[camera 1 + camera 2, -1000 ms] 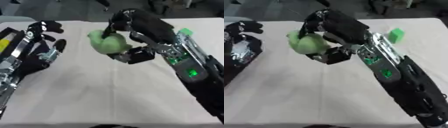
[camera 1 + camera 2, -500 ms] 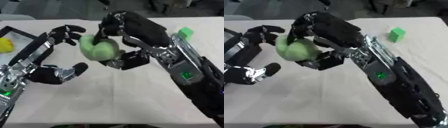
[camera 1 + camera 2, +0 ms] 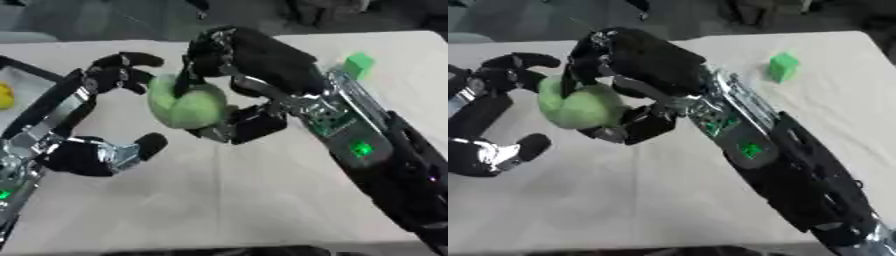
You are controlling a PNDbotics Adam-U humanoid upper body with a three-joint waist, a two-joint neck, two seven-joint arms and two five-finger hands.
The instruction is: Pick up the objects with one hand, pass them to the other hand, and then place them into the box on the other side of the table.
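A round light-green object (image 3: 185,104) hangs above the table, left of centre. My right hand (image 3: 248,60) holds it from the right, fingers curled over its top and thumb under its right side. My left hand (image 3: 91,150) lies open just to its left: the fingers (image 3: 122,70) reach round the object's upper left and the thumb (image 3: 150,145) points up below it. Whether the left fingers touch the object is unclear. A small green cube (image 3: 357,65) sits on the table at the far right. A yellow object (image 3: 5,95) lies in the box (image 3: 19,66) at the left edge.
The table is covered with a white cloth (image 3: 227,200), bare in the near half. My right forearm (image 3: 367,150) crosses the right side with a green light on it. Dark shapes stand beyond the far edge.
My right hand has carried the green object further left and toward my left hand. The left hand has moved closer and spread its fingers round the object's left side.
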